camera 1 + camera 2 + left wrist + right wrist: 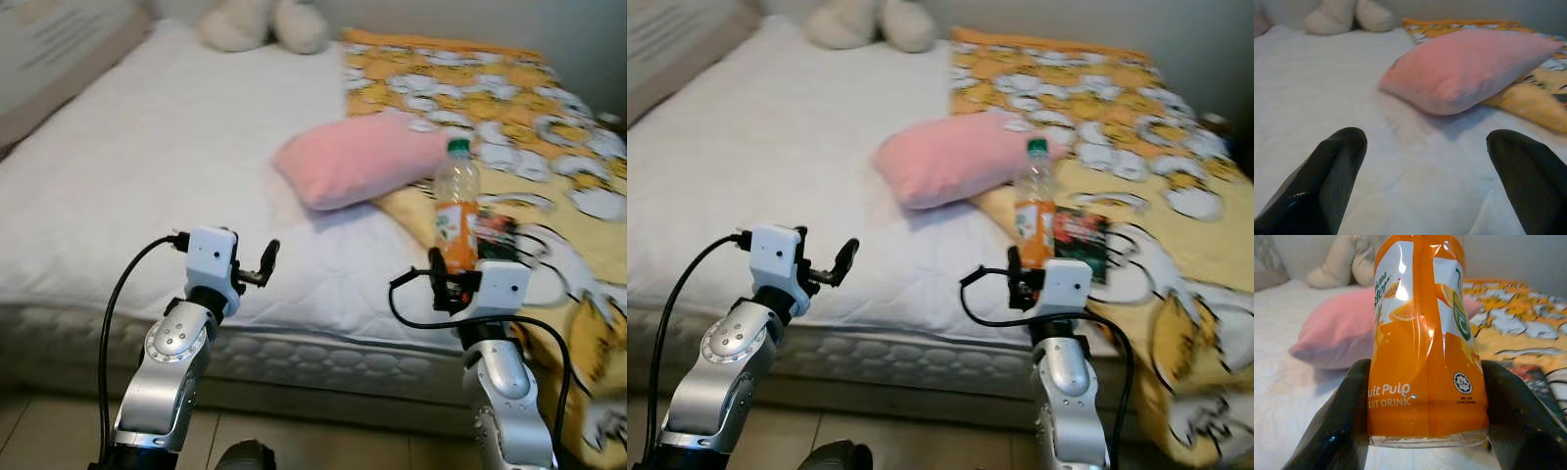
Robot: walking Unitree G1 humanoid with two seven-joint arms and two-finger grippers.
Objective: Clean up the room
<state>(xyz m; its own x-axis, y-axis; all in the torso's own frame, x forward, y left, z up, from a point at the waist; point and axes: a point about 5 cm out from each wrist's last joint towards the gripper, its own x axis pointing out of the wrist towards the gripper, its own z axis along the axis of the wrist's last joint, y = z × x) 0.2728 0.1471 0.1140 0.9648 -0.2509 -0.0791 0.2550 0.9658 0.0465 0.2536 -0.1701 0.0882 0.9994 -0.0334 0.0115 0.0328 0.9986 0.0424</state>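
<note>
An orange juice bottle (457,211) with a green cap stands upright over the bed's near right part. My right gripper (454,281) is shut on its lower end, and in the right wrist view both black fingers (1347,406) press against the bottle (1425,342). My left gripper (263,266) is open with nothing between its fingers, held above the front edge of the white mattress (137,157). A pink pillow (358,157) lies in the middle of the bed, beyond the left gripper (1425,142).
A yellow-orange patterned blanket (509,88) covers the bed's right side and hangs over its front edge. A dark packet (496,235) lies on it just behind the bottle. A cream plush toy (265,22) sits at the head. Tiled floor (313,441) lies below.
</note>
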